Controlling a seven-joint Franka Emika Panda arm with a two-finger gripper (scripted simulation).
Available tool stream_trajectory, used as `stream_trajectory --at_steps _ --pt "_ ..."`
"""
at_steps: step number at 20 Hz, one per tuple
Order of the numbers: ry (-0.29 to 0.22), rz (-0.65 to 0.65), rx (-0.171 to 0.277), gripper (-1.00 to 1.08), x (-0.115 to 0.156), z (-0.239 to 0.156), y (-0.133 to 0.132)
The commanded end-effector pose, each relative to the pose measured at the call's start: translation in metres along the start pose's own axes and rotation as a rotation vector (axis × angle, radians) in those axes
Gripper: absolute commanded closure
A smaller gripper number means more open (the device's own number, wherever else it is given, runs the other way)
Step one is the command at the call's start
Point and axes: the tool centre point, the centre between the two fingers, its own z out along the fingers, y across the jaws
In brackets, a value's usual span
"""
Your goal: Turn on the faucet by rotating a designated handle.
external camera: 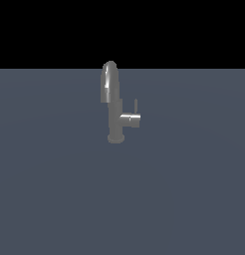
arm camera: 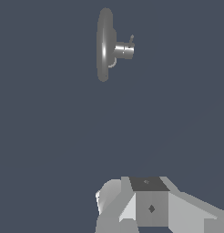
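Exterior view: a small grey brushed-metal faucet [external camera: 115, 117] is seen standing upright on a flat blue-grey floor [external camera: 55, 199], somewhat above the middle of the frame, with a black background behind the far edge of the floor. A round base, a vertical column and a tall arched spout curving toward the camera can be made out. A stubby horizontal cylinder is seen branching from the column toward the exterior view's right, and a thin short grey metal lever rod, the handle [external camera: 136, 106], is carried at its outer end, pointing straight up beside the column. No part of the arm is shown in this view. From the wrist camera the faucet [arm camera: 104, 45] is viewed from above, its spout foreshortened into a narrow oval, with the side cylinder and the handle [arm camera: 131, 39] projecting from it; the handle appears only as a tiny sliver. White and grey blocky parts of the gripper [arm camera: 150, 207] are seen at the edge of the wrist picture, well apart from the faucet and touching nothing. The fingertips are not visible, so whether the claw is released or clenched cannot be told.
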Motion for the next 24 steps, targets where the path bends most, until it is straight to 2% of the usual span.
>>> stream_trajectory --at_steps 1,7,13,18,24 --pt "0.0 0.0 0.0 1.08 0.0 0.0 0.0" --pt "-0.011 0.012 0.012 1.08 0.005 0.001 -0.001" --pt "-0.045 0.05 0.048 1.08 0.02 0.003 -0.002" --pt "-0.093 0.101 0.098 1.08 0.041 0.006 -0.004" --pt "-0.17 0.186 0.179 1.08 0.075 0.014 -0.004"
